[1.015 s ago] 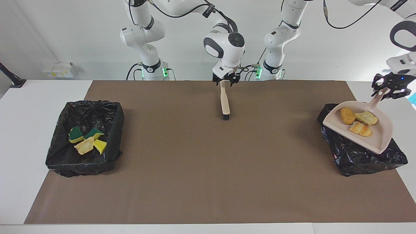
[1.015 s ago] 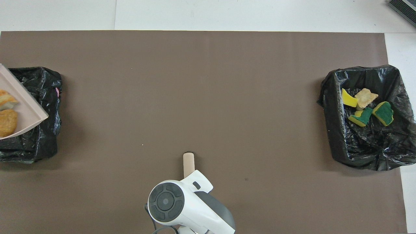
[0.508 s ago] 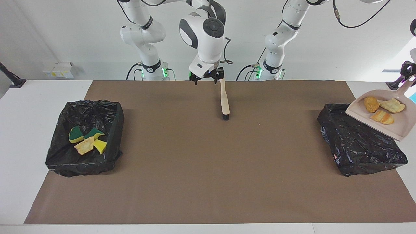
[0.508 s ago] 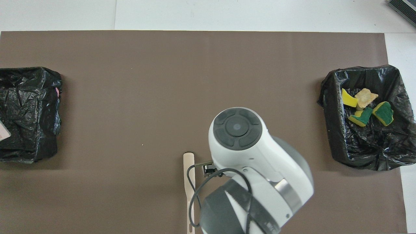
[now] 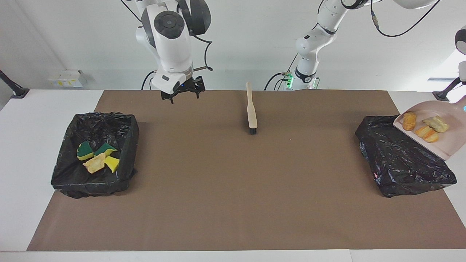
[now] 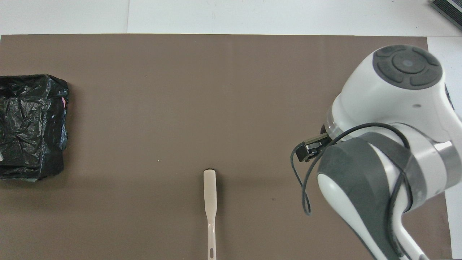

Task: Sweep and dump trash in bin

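We view the scene from two high cameras. One faces the robots across the table; the other looks steeply down from their end. Both share the brown mat (image 5: 233, 182) and the brush (image 6: 209, 202).

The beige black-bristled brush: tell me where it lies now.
The beige black-bristled brush lies flat on the brown mat, midway between the two black-lined bins, handle toward the robots, no gripper touching it.

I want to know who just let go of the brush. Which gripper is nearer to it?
Right. The right gripper hangs open over the mat beside the brush. The left gripper is out of view, with the dustpan by the bin.
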`<state>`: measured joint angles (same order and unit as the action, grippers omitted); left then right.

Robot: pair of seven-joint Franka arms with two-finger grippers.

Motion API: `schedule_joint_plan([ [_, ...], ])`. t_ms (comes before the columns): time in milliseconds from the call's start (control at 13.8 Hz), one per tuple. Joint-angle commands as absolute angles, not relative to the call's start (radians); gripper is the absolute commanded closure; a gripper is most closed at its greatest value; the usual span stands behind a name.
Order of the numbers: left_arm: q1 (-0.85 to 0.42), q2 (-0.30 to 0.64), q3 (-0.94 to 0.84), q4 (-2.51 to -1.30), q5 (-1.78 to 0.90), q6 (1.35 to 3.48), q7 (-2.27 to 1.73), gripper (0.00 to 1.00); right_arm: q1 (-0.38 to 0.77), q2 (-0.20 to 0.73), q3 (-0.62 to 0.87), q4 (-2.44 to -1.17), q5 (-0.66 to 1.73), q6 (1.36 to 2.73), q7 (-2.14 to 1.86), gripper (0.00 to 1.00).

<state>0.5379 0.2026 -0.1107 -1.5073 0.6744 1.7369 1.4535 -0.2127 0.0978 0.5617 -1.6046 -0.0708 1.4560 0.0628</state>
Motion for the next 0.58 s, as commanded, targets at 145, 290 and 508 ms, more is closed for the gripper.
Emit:
schedule_joint_plan([
  [145,0.495,0.222,-0.1,-1.474,0.799,1.816,1.454,1.0,-0.301,0.094,0.511,-1.6,-0.121,1.457,-0.017,0.0],
  [290,0.494,0.227,-0.098,-1.467,0.828,1.827,1.459,1.0,-0.308,0.092,0.483,-1.598,-0.123,1.489,-0.035,0.0],
  [508,0.483,0.227,-0.101,-1.421,0.841,1.832,1.462,1.0,-0.169,0.092,0.273,-1.575,-0.118,1.539,-0.029,0.0],
])
